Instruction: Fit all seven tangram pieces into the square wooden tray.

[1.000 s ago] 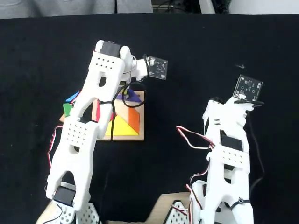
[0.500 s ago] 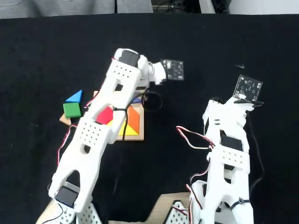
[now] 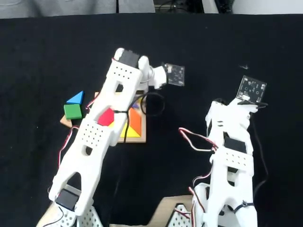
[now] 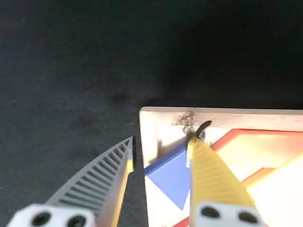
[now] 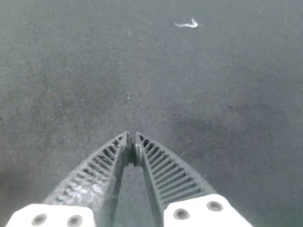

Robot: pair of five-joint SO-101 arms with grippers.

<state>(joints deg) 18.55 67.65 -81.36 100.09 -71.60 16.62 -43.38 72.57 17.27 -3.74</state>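
Tray (image 4: 165, 115) pale wood, blue pc (image 4: 169, 174) inside; left jaws spread, right jaws closed.

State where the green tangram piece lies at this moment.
In the high view, the green piece lies on the black table outside the wooden tray, off its left side, right beside the light blue triangle.

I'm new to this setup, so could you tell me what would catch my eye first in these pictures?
The left arm stretches across the square wooden tray, its open jaws straddling the tray wall near a corner, beside a blue piece. A blue triangle and a green square lie outside it on the black cloth; the right arm's jaws are shut over bare cloth.
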